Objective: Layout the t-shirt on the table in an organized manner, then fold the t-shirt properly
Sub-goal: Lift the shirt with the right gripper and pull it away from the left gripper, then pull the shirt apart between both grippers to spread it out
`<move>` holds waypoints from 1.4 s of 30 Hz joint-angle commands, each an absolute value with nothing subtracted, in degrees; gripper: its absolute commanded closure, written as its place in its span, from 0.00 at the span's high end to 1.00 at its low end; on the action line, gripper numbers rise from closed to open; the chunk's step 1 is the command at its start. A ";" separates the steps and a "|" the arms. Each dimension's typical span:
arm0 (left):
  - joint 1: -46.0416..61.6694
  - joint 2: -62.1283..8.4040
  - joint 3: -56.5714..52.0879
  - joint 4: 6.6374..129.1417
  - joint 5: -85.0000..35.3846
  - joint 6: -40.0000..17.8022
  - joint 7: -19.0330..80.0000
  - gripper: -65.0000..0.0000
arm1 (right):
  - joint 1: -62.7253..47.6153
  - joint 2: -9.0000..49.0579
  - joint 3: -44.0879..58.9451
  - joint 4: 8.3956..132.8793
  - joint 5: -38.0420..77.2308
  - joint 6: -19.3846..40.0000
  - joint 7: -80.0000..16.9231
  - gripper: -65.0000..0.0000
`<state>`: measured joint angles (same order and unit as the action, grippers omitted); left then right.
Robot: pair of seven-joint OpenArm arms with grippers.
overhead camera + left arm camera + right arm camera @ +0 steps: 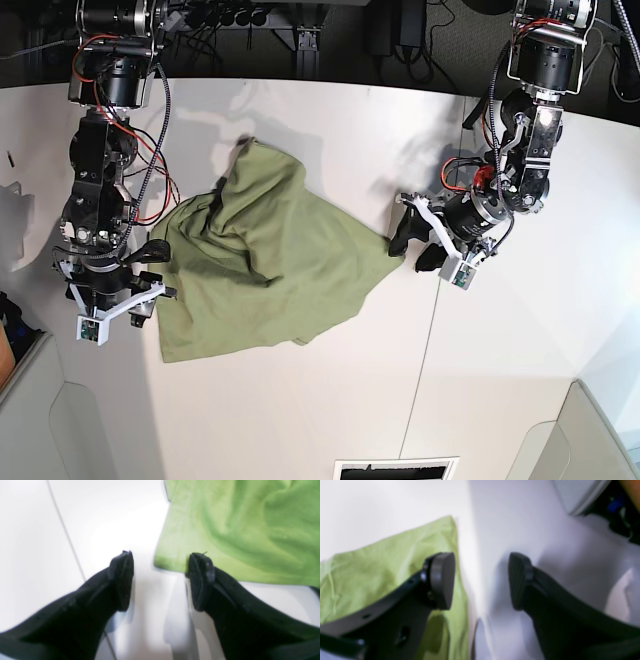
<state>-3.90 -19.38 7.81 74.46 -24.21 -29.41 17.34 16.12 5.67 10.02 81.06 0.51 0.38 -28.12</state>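
- T-shirt (265, 260) lying crumpled on the table (500, 400), a bit toward 9 o'clock from the table centre in the base view, with a peak of bunched cloth at 12 o'clock and a long, fairly straight edge along 6 o'clock.
- Not yet laid out: deep folds across the middle, sleeves and collar not possible to tell apart.
- Left gripper (418, 240) at 3 o'clock of the cloth, just beside its pointed corner; fingers spread wide, nothing between them.
- Seen from the left wrist, left gripper (161, 581) low over the white surface, one pad (200, 580) at the very edge of the t-shirt (237, 530), the other over bare table (37, 555). Contact with the cloth not clear because of blur.
- Right gripper (143, 270) at 9 o'clock of the cloth, beside its edge there; fingers also apart and empty.
- From the right wrist, right gripper (482, 581) astride the cloth border: one pad (441, 580) above the t-shirt (370, 580), the other above bare table (520, 517).
- Handling, as a judgement: light, soft, limp cotton; no stiffness, so likely to sag and drag when lifted, and to slide easily on the smooth surface.
- Good places to take hold, probably: the pointed corner at 3 o'clock and the border at 9 o'clock, pinched through a single edge and not a thick bunch, then pulled apart to flatten.
- Risk: catching two layers together, or only a thin bite that slips out.
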 commanded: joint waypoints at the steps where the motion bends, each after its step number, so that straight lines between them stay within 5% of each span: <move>1: -4.95 -19.84 7.53 75.20 -24.53 -29.56 15.64 0.58 | 18.35 5.85 10.11 81.03 0.69 0.30 -26.22 0.52; 12: -4.91 -14.22 7.55 75.20 -24.45 -30.24 16.78 0.57 | 23.66 5.85 10.11 66.78 1.85 0.25 -23.75 0.52; 19: -4.89 -13.98 7.55 75.20 -21.54 -30.28 16.97 0.12 | 27.81 5.82 9.93 57.52 3.84 6.85 -23.07 0.50; 22: -4.89 -14.00 7.53 75.20 -21.56 -30.26 17.26 0.00 | 27.88 5.80 9.52 57.36 5.10 7.33 -22.94 0.33; 27: -4.91 -14.17 7.53 75.20 -21.58 -32.88 19.57 0.00 | 27.88 5.82 9.52 57.39 5.17 7.35 -21.78 0.00; 32: -4.93 -15.20 7.51 76.55 -25.56 -40.00 19.11 0.00 | 27.88 5.85 9.52 57.76 4.78 11.53 -21.52 0.00; 42: -4.91 -19.42 6.35 94.13 -31.24 -40.00 21.63 0.00 | 23.57 5.98 10.17 73.87 4.97 12.34 -23.42 0.00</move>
<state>-3.77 -19.05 6.68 93.03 -30.06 -39.24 23.14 22.33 5.72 10.00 73.01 4.51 12.01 -24.77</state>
